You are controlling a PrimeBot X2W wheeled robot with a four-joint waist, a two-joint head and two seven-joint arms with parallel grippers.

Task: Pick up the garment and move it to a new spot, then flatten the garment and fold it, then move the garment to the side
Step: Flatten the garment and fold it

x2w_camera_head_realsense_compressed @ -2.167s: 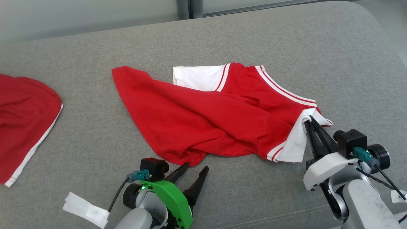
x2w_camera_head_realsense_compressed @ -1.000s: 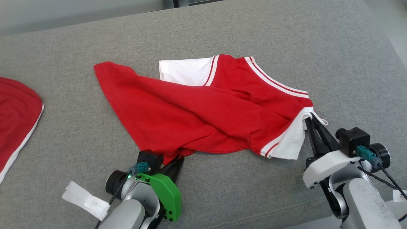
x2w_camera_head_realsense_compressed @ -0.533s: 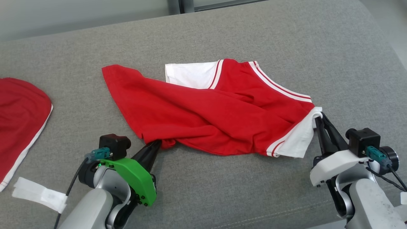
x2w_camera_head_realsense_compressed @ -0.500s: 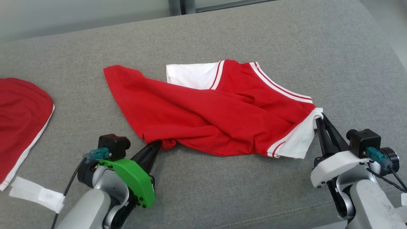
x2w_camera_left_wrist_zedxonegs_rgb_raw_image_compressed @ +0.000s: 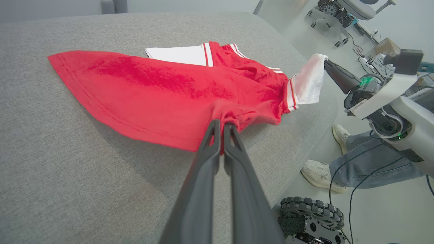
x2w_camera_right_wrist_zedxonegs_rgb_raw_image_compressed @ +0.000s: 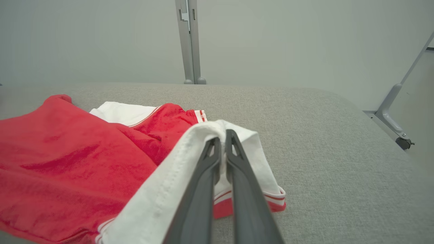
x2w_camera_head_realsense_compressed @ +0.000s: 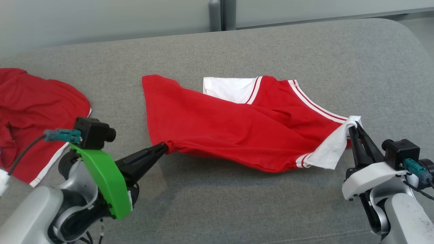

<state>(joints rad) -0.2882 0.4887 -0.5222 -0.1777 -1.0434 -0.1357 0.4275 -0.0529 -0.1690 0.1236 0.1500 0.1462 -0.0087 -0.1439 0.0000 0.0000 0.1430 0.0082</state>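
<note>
The garment (x2w_camera_head_realsense_compressed: 237, 125) is a red shirt with white, red-striped sleeves, spread crumpled on the grey cushion (x2w_camera_head_realsense_compressed: 237, 44). My left gripper (x2w_camera_head_realsense_compressed: 165, 147) is shut on a bunched bit of its red hem at the lower left; the pinch shows in the left wrist view (x2w_camera_left_wrist_zedxonegs_rgb_raw_image_compressed: 222, 123), with the garment (x2w_camera_left_wrist_zedxonegs_rgb_raw_image_compressed: 162, 88) stretching away from it. My right gripper (x2w_camera_head_realsense_compressed: 354, 126) is shut on the white sleeve at the garment's right end, lifting it slightly. In the right wrist view the white sleeve (x2w_camera_right_wrist_zedxonegs_rgb_raw_image_compressed: 217, 130) drapes over my shut right gripper (x2w_camera_right_wrist_zedxonegs_rgb_raw_image_compressed: 222, 134).
A second red garment (x2w_camera_head_realsense_compressed: 30, 112) with white trim lies at the far left of the cushion. In the left wrist view a person's shoes (x2w_camera_left_wrist_zedxonegs_rgb_raw_image_compressed: 318, 173) and legs, a wheeled base (x2w_camera_left_wrist_zedxonegs_rgb_raw_image_compressed: 312, 213) and cables sit on the floor beyond the cushion's edge.
My left gripper closed on the garment's hem and pulled it left and up. The right gripper keeps its hold on the sleeve. The camera has shifted, showing more of the second garment.
</note>
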